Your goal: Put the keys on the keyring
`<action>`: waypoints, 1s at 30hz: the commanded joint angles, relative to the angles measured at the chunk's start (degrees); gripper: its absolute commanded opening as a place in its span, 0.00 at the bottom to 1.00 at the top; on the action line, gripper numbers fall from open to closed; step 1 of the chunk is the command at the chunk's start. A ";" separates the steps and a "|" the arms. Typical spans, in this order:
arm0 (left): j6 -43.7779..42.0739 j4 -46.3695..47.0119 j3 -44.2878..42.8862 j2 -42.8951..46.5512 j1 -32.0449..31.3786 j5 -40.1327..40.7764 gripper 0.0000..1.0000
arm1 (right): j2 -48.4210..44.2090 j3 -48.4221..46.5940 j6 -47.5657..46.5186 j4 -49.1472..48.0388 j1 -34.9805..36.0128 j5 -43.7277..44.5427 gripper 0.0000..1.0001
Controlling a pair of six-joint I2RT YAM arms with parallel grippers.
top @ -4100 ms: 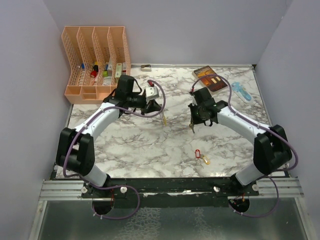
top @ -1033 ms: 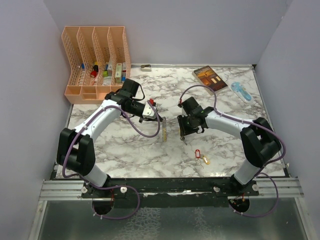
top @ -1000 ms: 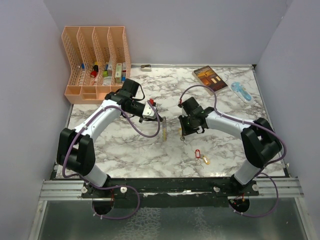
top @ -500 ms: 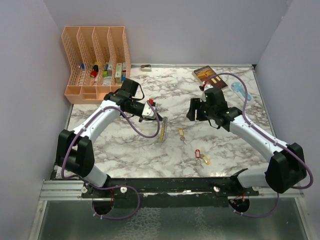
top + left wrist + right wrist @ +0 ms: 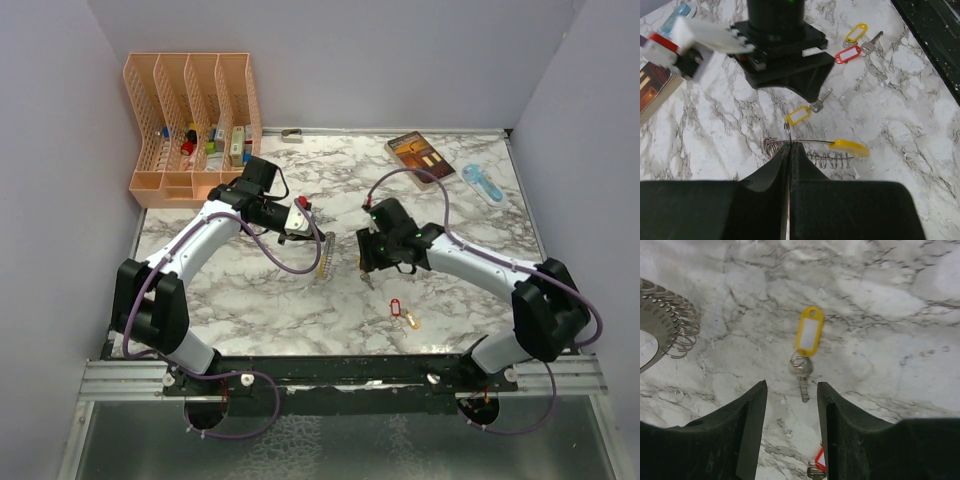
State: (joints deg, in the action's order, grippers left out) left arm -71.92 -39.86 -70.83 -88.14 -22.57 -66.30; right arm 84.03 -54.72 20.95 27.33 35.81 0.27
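Observation:
My left gripper is shut on the keyring, a silvery wire coil with a curved yellow segment. In the left wrist view the jaws pinch the wire well above the table. A key with a yellow tag lies flat on the marble, apart from the ring; it also shows in the left wrist view. My right gripper is open and empty, its fingertips either side of that key's blade. A red-tagged key and an orange-tagged key lie nearer the front.
A peach file organiser stands at the back left. A book and a blue plastic object lie at the back right. A small metal clip lies at the back wall.
The right gripper held the yellow-tagged key, lowered it beside the ring, left it on the table and drew back. Now it is back down over the key. The left arm has moved a little and turned its gripper.

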 commanded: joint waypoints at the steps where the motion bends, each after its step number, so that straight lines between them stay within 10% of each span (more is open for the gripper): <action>1: 0.83 0.81 -0.08 1.27 0.24 -0.33 0.00 | 3.91 -0.45 1.99 -0.53 5.49 5.57 0.43; 30: 1.89 1.75 0.23 1.54 0.33 0.21 0.00 | 12.85 -1.86 2.80 -4.86 7.34 10.59 0.26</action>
State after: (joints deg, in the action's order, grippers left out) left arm -70.15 -39.00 -70.81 -88.14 -22.57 -65.87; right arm 95.90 -55.02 23.33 24.82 42.81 8.95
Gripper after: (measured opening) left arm 0.010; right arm 0.261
